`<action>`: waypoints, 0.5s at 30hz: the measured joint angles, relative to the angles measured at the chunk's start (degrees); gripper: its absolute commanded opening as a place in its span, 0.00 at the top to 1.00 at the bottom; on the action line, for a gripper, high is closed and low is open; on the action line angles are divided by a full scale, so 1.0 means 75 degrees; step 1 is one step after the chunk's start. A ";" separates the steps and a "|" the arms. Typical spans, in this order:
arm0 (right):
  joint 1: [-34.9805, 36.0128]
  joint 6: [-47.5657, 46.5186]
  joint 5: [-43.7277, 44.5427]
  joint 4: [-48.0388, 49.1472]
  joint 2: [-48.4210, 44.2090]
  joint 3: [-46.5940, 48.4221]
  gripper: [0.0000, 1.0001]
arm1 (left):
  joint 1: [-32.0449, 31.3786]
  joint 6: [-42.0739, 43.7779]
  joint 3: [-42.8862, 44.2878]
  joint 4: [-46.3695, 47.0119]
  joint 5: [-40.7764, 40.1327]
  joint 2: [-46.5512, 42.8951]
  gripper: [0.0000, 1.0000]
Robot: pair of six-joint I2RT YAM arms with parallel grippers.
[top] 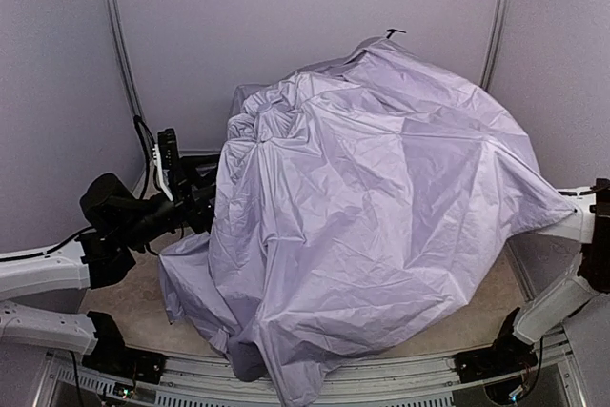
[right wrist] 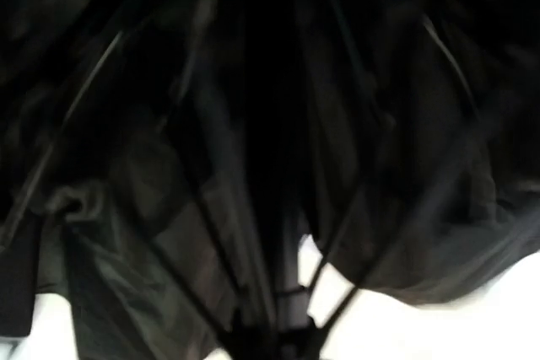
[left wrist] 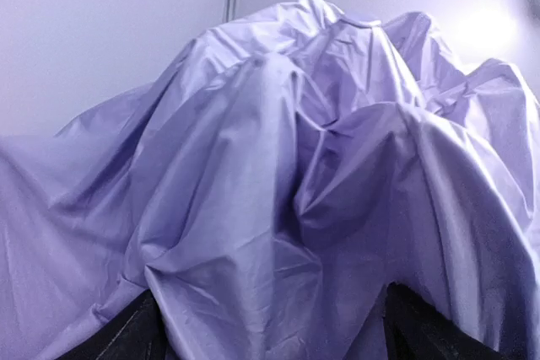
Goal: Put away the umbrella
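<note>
Umbrella (top: 381, 207) is held up open above the counter (top: 133, 312): light, slippery fabric over springy ribs (right wrist: 93, 73), probably best held by its shaft (right wrist: 274, 208) underneath. Left tool (left wrist: 270, 297) gapes wide around canopy folds; the right tool's state cannot be told.

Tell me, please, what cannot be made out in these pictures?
- Right fingers: top view, hidden beneath the umbrella; right wrist view too dark and blurred.
- Left fingers: left wrist view, cut off by the bottom edge; fabric between them, grip unclear.
- Its handle: covered by canopy in every view.
- Table: top view, mostly under the canopy.
</note>
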 measured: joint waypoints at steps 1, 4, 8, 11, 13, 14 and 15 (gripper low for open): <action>0.0096 -0.0003 -0.0047 -0.0003 0.0178 0.0012 1.00 | -0.0169 0.0163 0.0000 -0.0020 -0.0015 0.0076 0.10; 0.0405 -0.0017 -0.0294 -0.0020 0.0868 0.0280 1.00 | -0.0554 0.0589 0.0038 -0.0052 -0.0122 0.0192 0.11; 0.0790 -0.0023 -0.0597 0.0140 0.1641 0.0755 1.00 | -0.0644 0.0854 0.0207 -0.0076 -0.0204 0.0344 0.12; 0.0935 -0.0050 -0.0720 0.0277 0.2113 0.1067 0.96 | -0.0644 0.0924 0.0239 -0.0073 -0.0242 0.0364 0.20; 0.0994 -0.0087 -0.0772 0.0286 0.2404 0.1276 0.92 | -0.0659 0.0968 0.0242 -0.0070 -0.0294 0.0408 0.29; 0.1020 -0.0099 -0.0781 0.0286 0.2498 0.1332 0.89 | -0.0662 0.0976 0.0242 -0.0076 -0.0309 0.0423 0.35; 0.1040 -0.0114 -0.0784 0.0286 0.2588 0.1364 0.84 | -0.0667 0.0979 0.0242 -0.0108 -0.0323 0.0428 0.40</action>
